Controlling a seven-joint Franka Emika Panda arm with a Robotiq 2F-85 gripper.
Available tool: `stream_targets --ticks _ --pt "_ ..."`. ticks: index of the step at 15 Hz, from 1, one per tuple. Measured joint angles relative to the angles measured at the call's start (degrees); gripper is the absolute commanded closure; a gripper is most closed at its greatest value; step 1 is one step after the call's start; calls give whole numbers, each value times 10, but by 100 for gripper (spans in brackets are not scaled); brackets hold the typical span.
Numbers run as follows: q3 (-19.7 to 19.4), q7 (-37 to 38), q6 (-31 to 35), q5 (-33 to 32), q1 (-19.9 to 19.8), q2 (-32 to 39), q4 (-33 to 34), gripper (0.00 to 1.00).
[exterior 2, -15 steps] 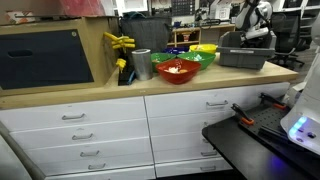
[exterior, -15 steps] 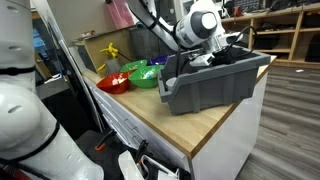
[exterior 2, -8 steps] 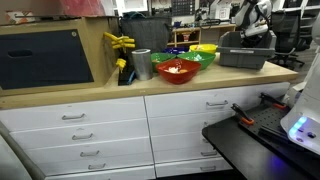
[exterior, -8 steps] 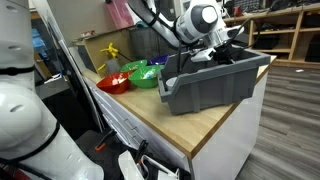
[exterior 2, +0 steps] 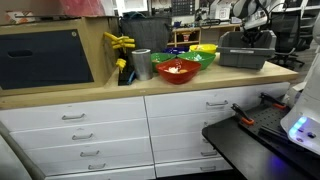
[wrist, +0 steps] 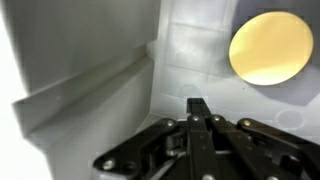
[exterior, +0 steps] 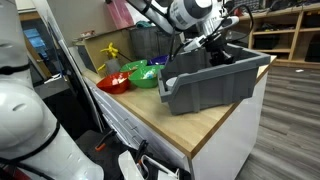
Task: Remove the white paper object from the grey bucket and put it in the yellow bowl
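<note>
Grey plastic everywhere in the wrist view, since the camera is looking straight down into the grey bucket (wrist: pixel 90 70). The gripper (wrist: pixel 198 108) is clamped fully together, fingertips pressed flat against each other, and as far as I can see there's nothing pinched between them. The white paper object (wrist: pixel 270 46) shows as a pale round disc with a slightly yellowish tint. It looks to be lying on the bucket's floor, up and to the right of the fingertips and clearly apart from them, so it's not being held.

In an exterior view the gripper (exterior: pixel 213 45) hangs over the bucket's (exterior: pixel 215 85) open top, near the far rim. The bucket sits at the end of a wooden counter (exterior: pixel 160 125).

The bowls are bunched together beside the bucket. The yellow bowl (exterior 2: pixel 204 48) is at the back, with a green bowl (exterior 2: pixel 197 58) and a red bowl (exterior 2: pixel 177 70) in front of it. The red one has something light in it, but it's too small to make out. I can't see inside the yellow bowl from that angle.
</note>
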Motion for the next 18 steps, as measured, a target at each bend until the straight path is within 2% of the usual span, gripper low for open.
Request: stream_targets --ticks 5,6,7,8,16,17,18 --pt "41 0 -128 41 6 -71 28 100" --pt "48 0 -143 45 6 -80 35 74" --pt "53 0 -154 48 6 -87 39 73" --pt "57 0 -161 51 6 -92 41 66" --pt "78 0 -146 74 5 -91 -4 7" --pt "83 0 -137 80 5 -90 -12 1" --pt "89 0 -128 86 6 -89 -21 0"
